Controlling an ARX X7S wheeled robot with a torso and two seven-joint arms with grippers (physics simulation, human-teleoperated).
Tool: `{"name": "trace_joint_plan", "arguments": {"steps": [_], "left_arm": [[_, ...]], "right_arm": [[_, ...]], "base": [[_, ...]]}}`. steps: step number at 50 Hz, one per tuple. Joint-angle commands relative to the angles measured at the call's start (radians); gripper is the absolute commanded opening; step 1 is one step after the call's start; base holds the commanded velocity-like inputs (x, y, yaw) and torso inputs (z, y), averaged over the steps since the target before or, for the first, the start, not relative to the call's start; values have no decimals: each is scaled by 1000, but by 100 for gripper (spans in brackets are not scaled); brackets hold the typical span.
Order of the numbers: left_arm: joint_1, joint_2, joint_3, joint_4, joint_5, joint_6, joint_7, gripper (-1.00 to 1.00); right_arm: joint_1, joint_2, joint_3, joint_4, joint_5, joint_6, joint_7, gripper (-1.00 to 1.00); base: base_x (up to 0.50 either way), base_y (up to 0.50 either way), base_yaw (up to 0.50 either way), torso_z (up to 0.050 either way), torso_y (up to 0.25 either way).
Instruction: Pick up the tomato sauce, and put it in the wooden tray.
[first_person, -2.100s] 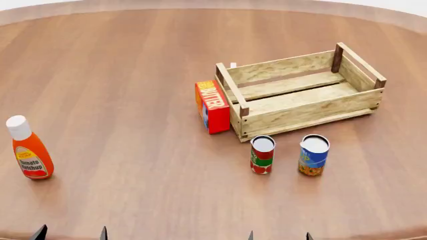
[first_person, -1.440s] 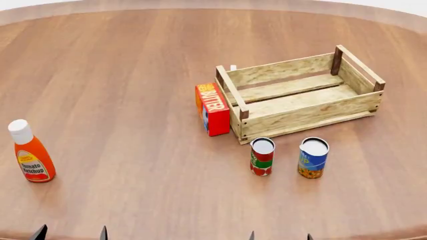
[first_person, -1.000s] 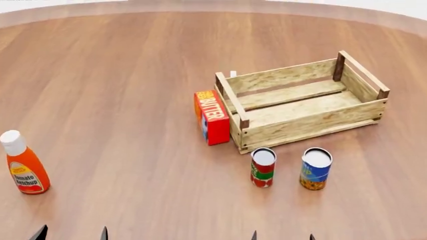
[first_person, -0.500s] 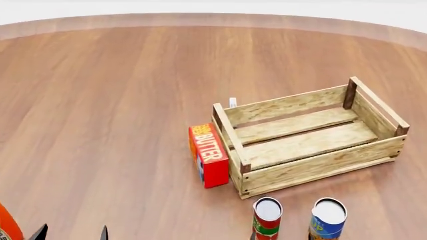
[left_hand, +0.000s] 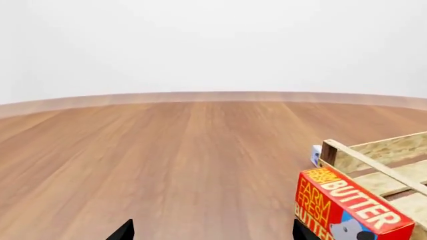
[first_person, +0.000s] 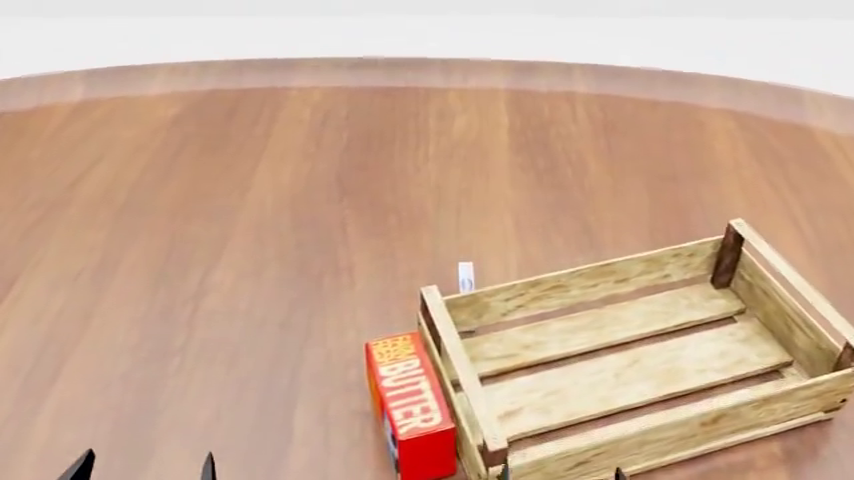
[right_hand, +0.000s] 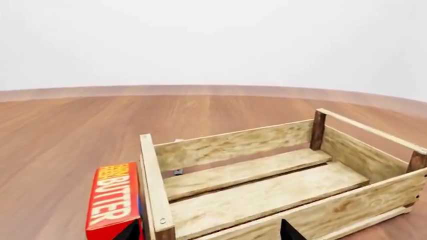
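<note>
the tomato sauce is out of view; the wooden tray (first_person: 627, 375) sits empty on the counter (first_person: 240, 250), a butter box (first_person: 407, 405) touching its side, both sets of fingers spread wide.

Rough pale-wood wooden tray (first_person: 627, 375); smooth table (first_person: 240, 230), seemingly wood-grained.

My head camera looks steeply down on the round brown wooden table (first_person: 240, 250), while both wrist cameras look low and level across it, all sharing the pale slatted wooden tray (first_person: 627, 370) (right_hand: 267, 190) (left_hand: 387, 165) and the red butter box (first_person: 407, 405) (right_hand: 113, 202) (left_hand: 347, 210).
</note>
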Motion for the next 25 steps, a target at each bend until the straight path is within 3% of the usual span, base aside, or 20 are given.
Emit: {"name": "trace_joint_plan", "arguments": {"steps": [1,25], "left_arm": [[0,-9,9,3,-8,0,-9,100],[-5,-21,27,0,-20,2,-27,100]], "right_arm": [[1,8,-10,-1,7,-2,9,100],[4,21,-25,2,19,-5,30,100]], "base": [[414,0,0,0,0],[421,0,0,0,1]]}}
